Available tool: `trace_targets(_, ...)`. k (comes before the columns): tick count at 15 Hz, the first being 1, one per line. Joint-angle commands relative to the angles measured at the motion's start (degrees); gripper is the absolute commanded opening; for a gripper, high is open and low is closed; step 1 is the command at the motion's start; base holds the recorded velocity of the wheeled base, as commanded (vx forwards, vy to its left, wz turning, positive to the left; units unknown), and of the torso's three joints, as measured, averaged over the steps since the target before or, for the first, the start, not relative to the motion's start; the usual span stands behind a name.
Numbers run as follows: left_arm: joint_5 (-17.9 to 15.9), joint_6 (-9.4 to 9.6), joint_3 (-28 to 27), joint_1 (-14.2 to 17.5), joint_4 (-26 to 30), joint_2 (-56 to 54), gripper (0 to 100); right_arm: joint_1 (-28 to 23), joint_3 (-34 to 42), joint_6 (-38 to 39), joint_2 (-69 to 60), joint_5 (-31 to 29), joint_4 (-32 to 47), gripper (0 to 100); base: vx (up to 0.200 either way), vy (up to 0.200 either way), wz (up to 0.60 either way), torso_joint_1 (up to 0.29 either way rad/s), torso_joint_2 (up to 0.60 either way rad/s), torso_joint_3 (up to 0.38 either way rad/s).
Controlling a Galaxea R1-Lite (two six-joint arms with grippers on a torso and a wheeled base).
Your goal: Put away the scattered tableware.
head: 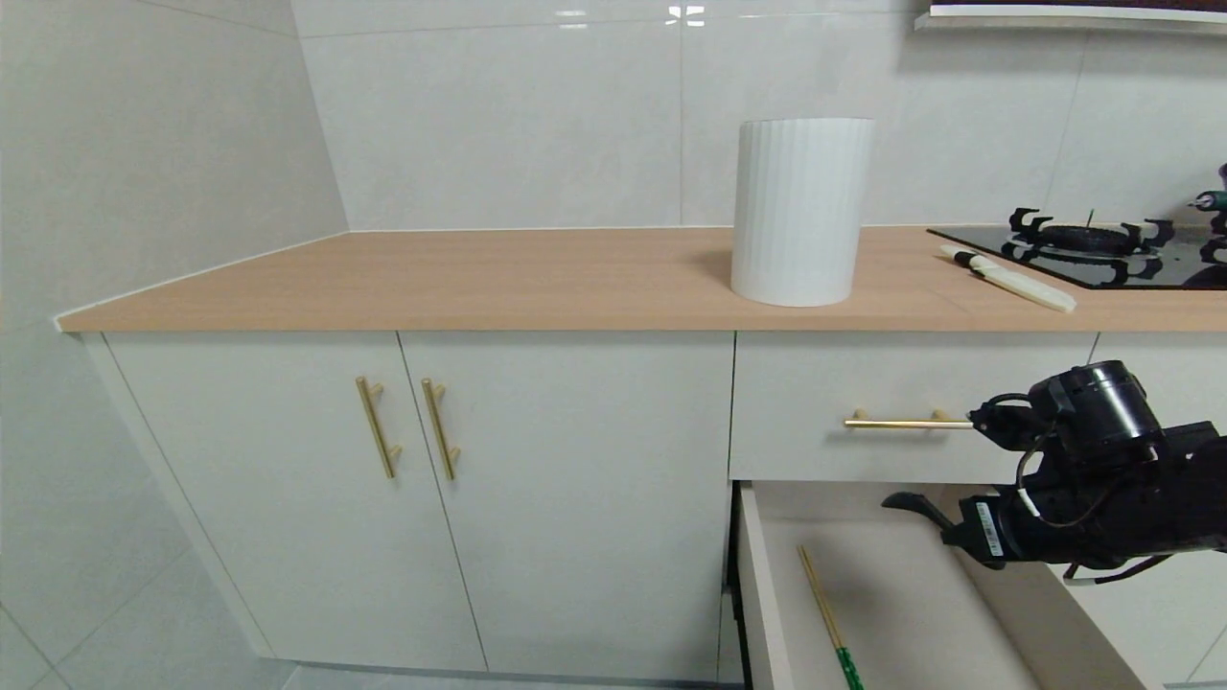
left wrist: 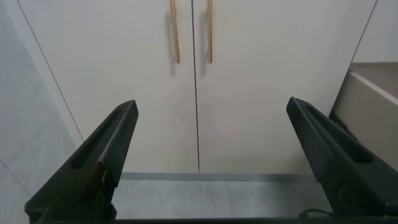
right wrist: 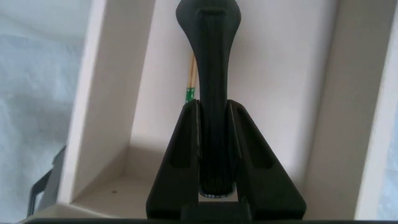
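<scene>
Below the right gripper (head: 911,501), closed on a dark object, chopsticks (head: 824,613) lie in the open drawer (head: 762,575); the knife (head: 1007,278) above on the bench (head: 479,278) likely comes next: spread wide, grasp its handle crosswise.

Chopsticks (right wrist: 191,73) partly behind right gripper (right wrist: 209,22)
</scene>
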Motion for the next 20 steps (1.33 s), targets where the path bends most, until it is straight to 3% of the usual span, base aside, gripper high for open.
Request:
trace_targets(1, -0.01, 0.02, 0.0, 0.02, -0.01, 0.02, 100, 0.07, -0.34, 0.02, 5.27, -0.03, -1.35, 0, 0.0, 0.0, 0.0, 0.0, 0.0, 0.0)
trace_targets(5, -0.01, 0.02, 0.0, 0.02, -0.01, 0.02, 100, 0.07, -0.78, 0.46, 16.87, -0.55, -7.94, 0, 0.0, 0.0, 0.0, 0.0, 0.0, 0.0)
trace_targets(9, -0.01, 0.02, 0.0, 0.02, -0.01, 0.02, 100, 0.07, -1.49, 0.54, 23.99, -4.68, -11.02, 0, 0.0, 0.0, 0.0, 0.0, 0.0, 0.0)
trace_targets(13, -0.01, 0.02, 0.0, 0.02, -0.01, 0.02, 100, 0.07, -2.89, 0.11, 28.91, -5.21, -10.93, 0, 0.0, 0.0, 0.0, 0.0, 0.0, 0.0)
trace_targets(20, -0.01, 0.02, 0.0, 0.02, -0.01, 0.02, 100, 2.18, -4.03, 0.02, 32.25, -12.51, -10.41, 0, 0.0, 0.0, 0.0, 0.0, 0.0, 0.0)
